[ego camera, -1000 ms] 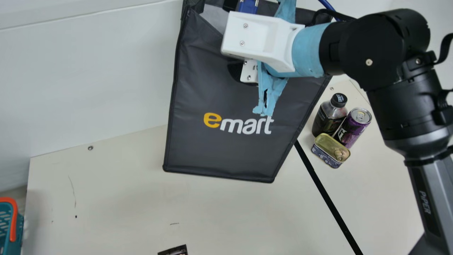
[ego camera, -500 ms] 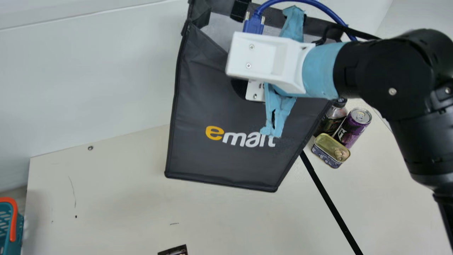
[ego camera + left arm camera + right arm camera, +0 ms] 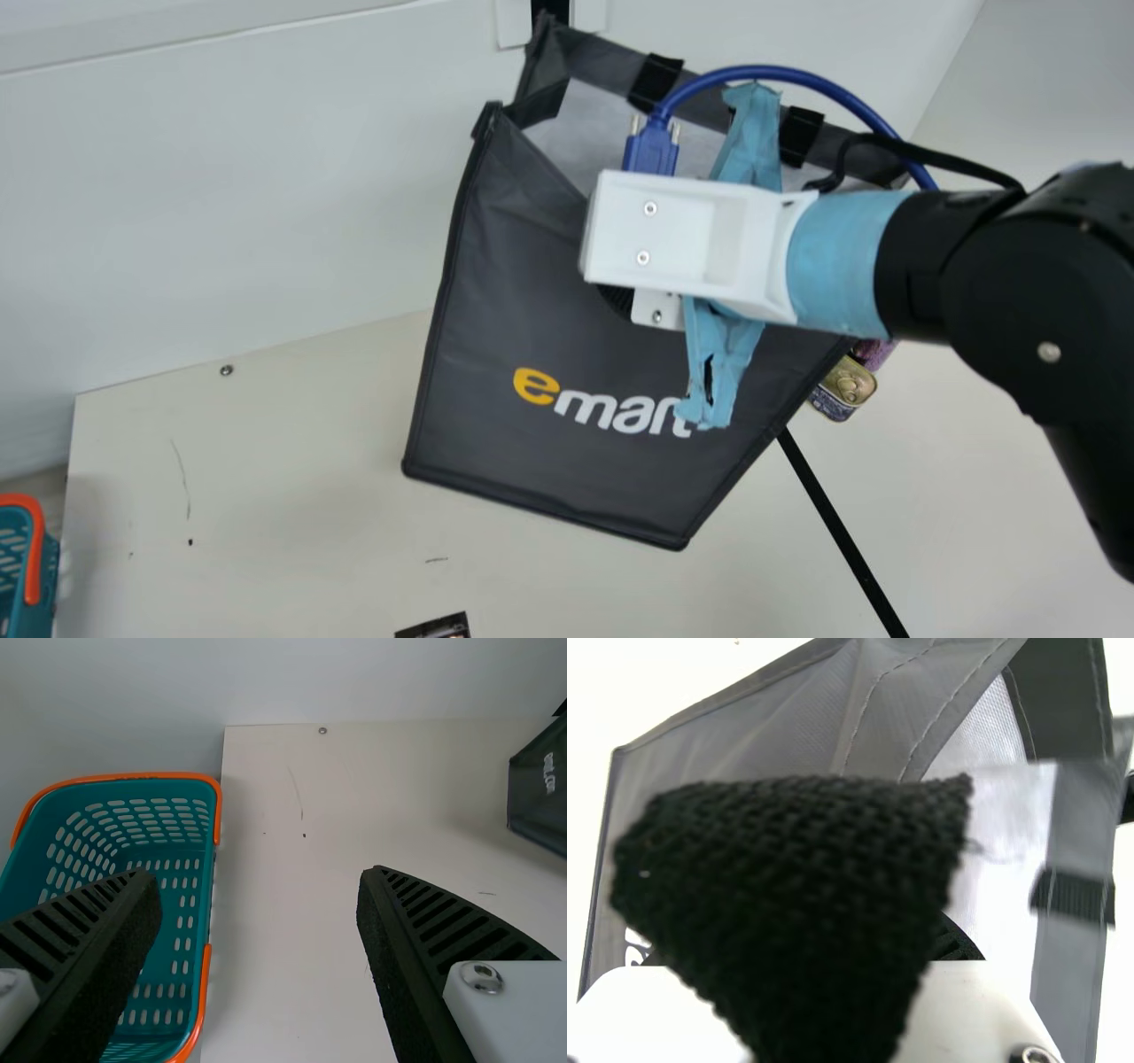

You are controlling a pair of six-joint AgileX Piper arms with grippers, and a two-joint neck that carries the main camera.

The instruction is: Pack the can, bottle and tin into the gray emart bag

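The bag (image 3: 523, 310) is gray, the basket (image 3: 133, 776) orange-edged teal.

Well left of the emart bag (image 3: 505, 292) is the basket (image 3: 48, 576); right of it, 3 things: tin (image 3: 846, 388), can and bottle, on the desk (image 3: 266, 496).

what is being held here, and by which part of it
The right tool grips the gray emart bag by the upper edge of its printed front panel; the left tool is open and holds nothing.

Main view: I log bright, diffuse light. Left wrist view: soft shadow on table (image 3: 283, 930) beside basket (image 3: 133, 776). Right wrist view: background burnt white, gray emart bag (image 3: 992, 886) lining glaring, near finger (image 3: 788, 886) blurred.
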